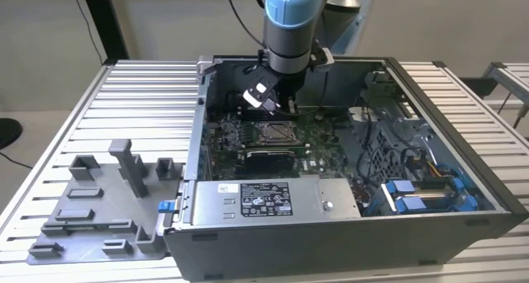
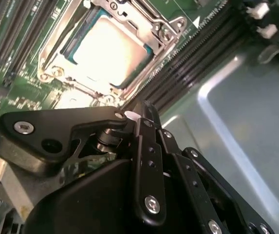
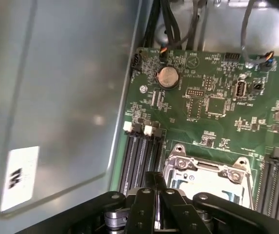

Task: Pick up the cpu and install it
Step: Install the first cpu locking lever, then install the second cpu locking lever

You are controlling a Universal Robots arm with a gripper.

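The cpu [image 2: 111, 54] lies flat in its socket [image 2: 51, 44] on the green motherboard [image 3: 212, 97], with the metal frame around it. In the second wrist view its top looks bright and silvery, with a thin green edge showing on one side. The gripper [image 2: 144, 111] hangs just above the board and holds nothing. Its two black fingers [image 2: 149, 141] are pressed together, with no gap to see between their tips in both wrist views. The cpu is not between the fingers; it sits in the socket a little way past the fingertips and lower down, apart from them. In the first wrist view the gripper [image 3: 155, 181] has its tips over the edge of the socket frame [image 3: 210, 168], next to the long black memory slots [image 3: 139, 158]. A round silver coin battery [image 3: 167, 76] sits farther off on the board. In the exterior view the blue and grey arm [image 1: 289, 23] reaches down into the open computer case [image 1: 347, 233], and the gripper [image 1: 277, 106] is just above the socket [image 1: 274, 132] in the middle of the board. A grey power supply box [image 1: 273, 199] with a label sits at the near side of the case. On the exterior view's left, a grey plastic holder tray [image 1: 91, 221] lies on the ribbed metal table [image 1: 140, 103].
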